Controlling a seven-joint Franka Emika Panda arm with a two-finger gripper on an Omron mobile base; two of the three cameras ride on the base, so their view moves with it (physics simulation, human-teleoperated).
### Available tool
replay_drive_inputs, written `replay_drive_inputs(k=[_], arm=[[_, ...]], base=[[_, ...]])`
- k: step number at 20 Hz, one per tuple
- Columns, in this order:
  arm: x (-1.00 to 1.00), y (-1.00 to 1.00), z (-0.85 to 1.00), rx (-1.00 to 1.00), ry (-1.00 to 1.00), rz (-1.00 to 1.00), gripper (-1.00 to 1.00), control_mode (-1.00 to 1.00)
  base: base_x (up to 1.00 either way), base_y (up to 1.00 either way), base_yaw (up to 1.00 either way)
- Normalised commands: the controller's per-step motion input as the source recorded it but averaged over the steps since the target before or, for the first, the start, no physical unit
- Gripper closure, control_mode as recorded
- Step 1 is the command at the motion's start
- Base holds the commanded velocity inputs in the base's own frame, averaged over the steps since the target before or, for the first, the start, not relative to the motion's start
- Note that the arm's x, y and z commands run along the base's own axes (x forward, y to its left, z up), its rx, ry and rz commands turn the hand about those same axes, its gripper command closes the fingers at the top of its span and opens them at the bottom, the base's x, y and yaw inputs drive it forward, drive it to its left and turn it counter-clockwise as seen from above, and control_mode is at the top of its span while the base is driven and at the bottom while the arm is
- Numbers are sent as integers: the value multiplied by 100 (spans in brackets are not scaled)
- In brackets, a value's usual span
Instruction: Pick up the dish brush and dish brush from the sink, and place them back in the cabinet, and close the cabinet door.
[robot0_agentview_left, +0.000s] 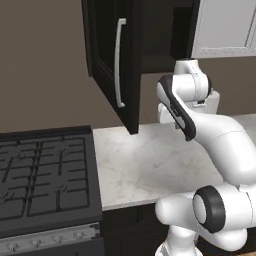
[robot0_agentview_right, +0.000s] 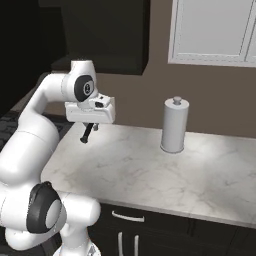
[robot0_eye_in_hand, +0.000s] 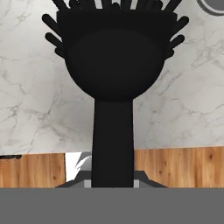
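Note:
My gripper (robot0_agentview_right: 91, 125) is shut on the all-black dish brush (robot0_agentview_right: 87, 135), which hangs tilted a little above the marble counter (robot0_agentview_right: 150, 170). In the hand view the brush's handle (robot0_eye_in_hand: 113, 144) rises from the bottom to its round bristled head (robot0_eye_in_hand: 116, 57). Above and to the left, the black cabinet (robot0_agentview_left: 160, 35) is open. Its black cabinet door (robot0_agentview_left: 131, 100) swings out toward me, with a silver bar handle (robot0_agentview_left: 119, 62). The cream-headed brush and the sink are out of view.
A paper towel roll (robot0_agentview_right: 175, 125) stands on the counter to the right of the gripper. A black stove (robot0_agentview_left: 45, 175) adjoins the counter on the left. White wall cabinets (robot0_agentview_right: 215, 30) hang at the upper right. Wood floor (robot0_eye_in_hand: 183, 166) lies below the counter's front edge.

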Motion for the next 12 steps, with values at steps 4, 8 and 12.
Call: replay_drive_inputs(k=[4,8,12], arm=[[0,0,0,0,0,0,100,100],[0,0,0,0,0,0,100,100],[0,0,0,0,0,0,100,100]], base=[[35,0,0],[28,0,3],[18,0,4]])
